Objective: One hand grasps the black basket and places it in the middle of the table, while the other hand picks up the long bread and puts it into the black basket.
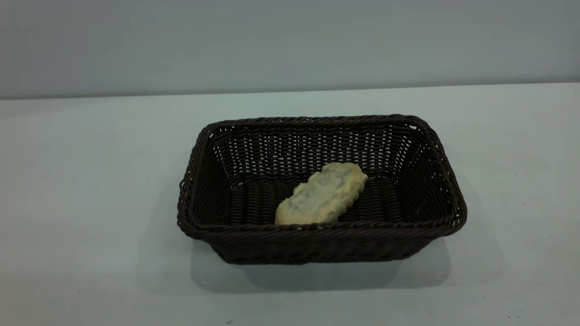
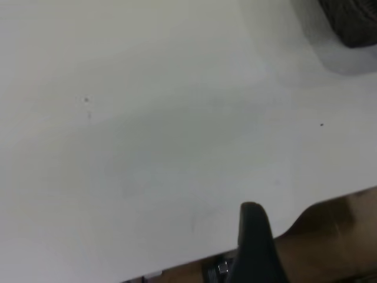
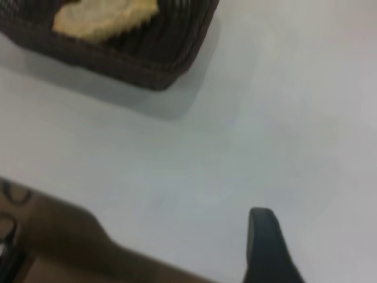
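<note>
The black basket (image 1: 321, 242) sits mid-frame on the counter (image 1: 81, 181), and the long bread (image 1: 322, 194) lies inside it, pale underside up. Both steps look done. Only one finger of each gripper shows at the bottom edge of its wrist view, well apart from the basket, so whether either is open or closed cannot be told. Next, probably just parking.

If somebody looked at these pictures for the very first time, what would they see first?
First, the big dark woven wicker basket standing in the middle of the pale grey-white table. Inside it, on the bottom and slanted, lies the small long bread, pale yellow with grey mottling. No robot arm shows in the exterior view; each wrist view shows only a black finger above bare table, away from the basket.
</note>
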You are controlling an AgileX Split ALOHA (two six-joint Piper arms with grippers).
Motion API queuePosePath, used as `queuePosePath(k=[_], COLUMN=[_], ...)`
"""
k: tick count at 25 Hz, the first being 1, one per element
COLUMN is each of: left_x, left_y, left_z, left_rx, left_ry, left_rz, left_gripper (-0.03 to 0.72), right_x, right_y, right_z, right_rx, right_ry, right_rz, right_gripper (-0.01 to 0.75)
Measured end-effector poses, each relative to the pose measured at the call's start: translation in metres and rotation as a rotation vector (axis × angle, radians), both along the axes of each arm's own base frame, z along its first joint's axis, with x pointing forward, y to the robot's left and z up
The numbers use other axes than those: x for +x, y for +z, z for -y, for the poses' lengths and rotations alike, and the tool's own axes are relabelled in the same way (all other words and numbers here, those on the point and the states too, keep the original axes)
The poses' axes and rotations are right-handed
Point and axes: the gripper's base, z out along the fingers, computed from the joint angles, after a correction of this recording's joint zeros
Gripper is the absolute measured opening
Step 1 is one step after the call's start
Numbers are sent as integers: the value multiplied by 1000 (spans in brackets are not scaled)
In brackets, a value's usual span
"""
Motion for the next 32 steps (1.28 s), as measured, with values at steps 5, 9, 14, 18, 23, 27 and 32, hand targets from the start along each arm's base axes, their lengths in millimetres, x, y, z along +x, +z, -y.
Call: queuePosePath(k=[5, 9, 14, 18, 23, 27, 32], left_x=[1, 1, -1, -2, -2, -2, -2], left_y=[-4, -5, -6, -9, -9, -9, -9], left_z=[0, 1, 7, 10, 10, 10, 10], left_rx=[5, -4, -31, -26, -26, -26, -26], left_ry=[0, -5, -65, -120, -129, -131, -131], left_rz=[-12, -17, -37, -49, -49, -50, -50], left_gripper=[553, 553, 553, 553, 553, 553, 553], right_x=[-9, -11, -11, -11, -11, -11, -11], right_y=[0, -1, -1, -1, -1, -1, -1], right_z=[2, 2, 2, 2, 2, 3, 3], right_rx=[11, 15, 15, 15, 19, 28, 38], right_ry=[-7, -8, -8, -8, -11, -18, -25], right_rz=[60, 77, 77, 77, 76, 74, 71], right_gripper=[456, 456, 456, 456, 456, 456, 456])
